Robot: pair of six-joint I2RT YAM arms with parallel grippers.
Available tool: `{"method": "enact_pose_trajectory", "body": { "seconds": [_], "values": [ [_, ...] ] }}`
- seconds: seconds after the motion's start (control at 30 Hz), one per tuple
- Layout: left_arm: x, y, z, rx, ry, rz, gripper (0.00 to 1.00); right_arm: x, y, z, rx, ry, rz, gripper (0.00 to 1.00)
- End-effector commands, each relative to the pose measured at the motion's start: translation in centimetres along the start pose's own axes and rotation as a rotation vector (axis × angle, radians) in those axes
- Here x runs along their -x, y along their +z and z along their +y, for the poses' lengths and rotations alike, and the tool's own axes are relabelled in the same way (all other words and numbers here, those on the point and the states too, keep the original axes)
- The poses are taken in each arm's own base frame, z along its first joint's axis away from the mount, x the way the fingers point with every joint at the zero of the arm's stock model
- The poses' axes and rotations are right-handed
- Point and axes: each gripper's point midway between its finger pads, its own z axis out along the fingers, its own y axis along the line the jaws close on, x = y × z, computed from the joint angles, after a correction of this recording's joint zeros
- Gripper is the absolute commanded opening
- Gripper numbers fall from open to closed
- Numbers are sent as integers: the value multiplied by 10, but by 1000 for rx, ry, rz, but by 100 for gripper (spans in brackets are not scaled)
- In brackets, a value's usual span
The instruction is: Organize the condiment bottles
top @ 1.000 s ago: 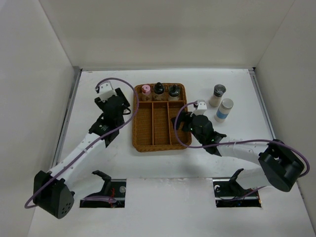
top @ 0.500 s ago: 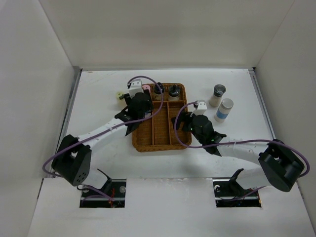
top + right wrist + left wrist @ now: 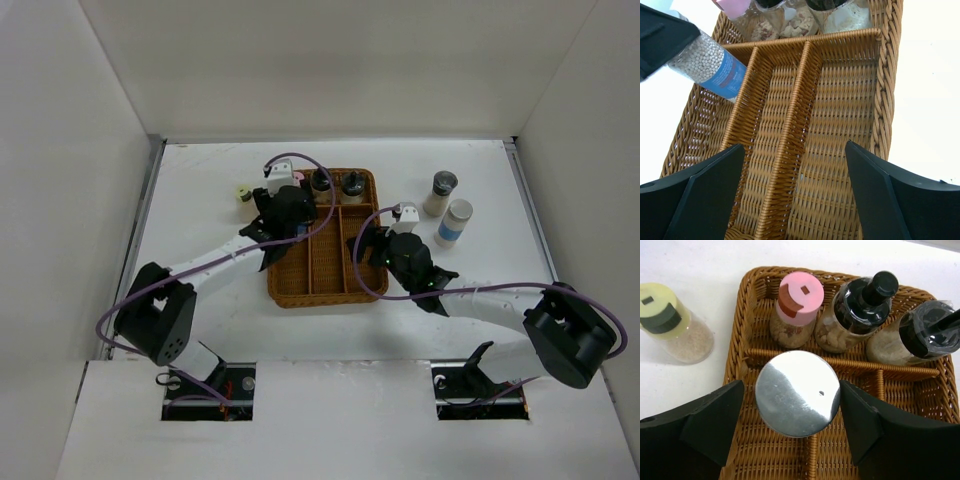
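My left gripper [image 3: 791, 390] is opening to let go of a silver-capped bottle [image 3: 797, 392] in the back left of the wicker tray [image 3: 740, 360]. The right wrist view shows this bottle [image 3: 710, 67] tilted, with white beads and a blue label. A pink-capped bottle [image 3: 795, 307] and two black-capped bottles [image 3: 860, 307] [image 3: 920, 337] stand in the tray's back row. A yellow-green-capped bottle [image 3: 670, 322] stands on the table left of the tray [image 3: 243, 194]. My right gripper [image 3: 795, 145] is open and empty over the tray's right compartments [image 3: 372, 245].
A grey-capped bottle [image 3: 440, 193] and a white-capped, blue-labelled bottle [image 3: 455, 221] stand on the table right of the tray. White walls enclose the table on the left, back and right.
My left gripper swung right from beside the yellow-green bottle to over the tray's back left, carrying the silver-capped bottle. The right arm has not moved.
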Motion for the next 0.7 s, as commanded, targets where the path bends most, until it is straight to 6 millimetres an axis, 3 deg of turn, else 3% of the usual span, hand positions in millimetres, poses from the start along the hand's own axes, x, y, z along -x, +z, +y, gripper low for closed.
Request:
{"method": "enact_pose_trajectory", "body": {
  "seconds": [0.0,0.2,0.3,0.67],
  "values": [
    [59,-18,-4,-37,-74,-131,76,19,3,11,30,23,-51,89],
    [86,-13,45,56,-165,-191,73,17,5,11,27,22,-46,89],
    [91,3,74,122,-196,-191,71,18,5,11,25,13,-51,89],
    [67,61,122,238,-183,-90,68,15,7,10,20,5,-37,89]
  ]
}}
